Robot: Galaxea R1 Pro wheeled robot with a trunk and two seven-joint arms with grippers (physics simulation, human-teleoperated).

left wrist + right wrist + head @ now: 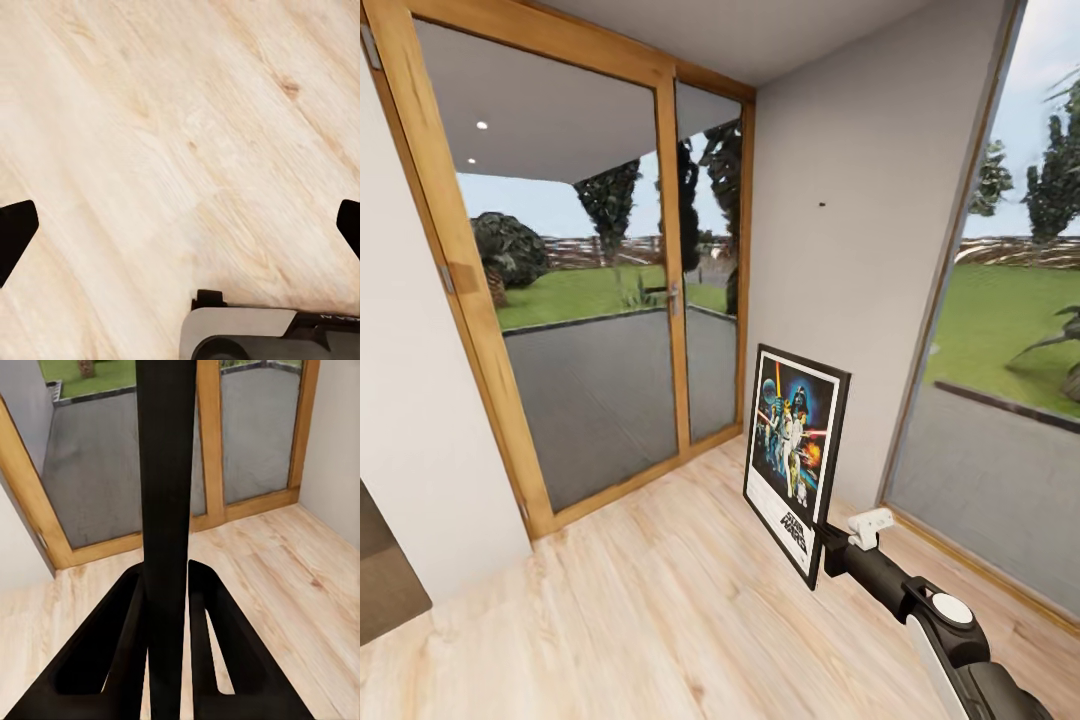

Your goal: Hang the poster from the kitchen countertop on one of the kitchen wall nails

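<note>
Your poster [797, 455] is off the floor, held upright at its lower right edge by your right gripper [828, 548]. In the head view it stands just ahead of the arm's tip, artwork facing the camera at an angle: thin black frame, white inner border, blue-black picture with pale figures and a white title block near the bottom. In the right wrist view the poster [166, 510] shows edge-on as a flat black strip running up between the two fingers [112, 652], which press against it on either side; the right gripper [166, 607] is closed on the frame.

One nail [821, 204] shows as a dark speck on the plain pale wall [860, 150], well above the poster and slightly to its right.

Your left gripper [180, 225] points at the floor; its two dark fingertips [13, 232] sit far apart at opposite edges of the left wrist view, jaws spread with nothing between them.

The floor [660, 600] is pale wood plank with visible grain. A glazed door [590, 300] with a warm timber frame stands left of the wall, and a large window [1010, 350] to its right; grass and trees lie beyond both.
</note>
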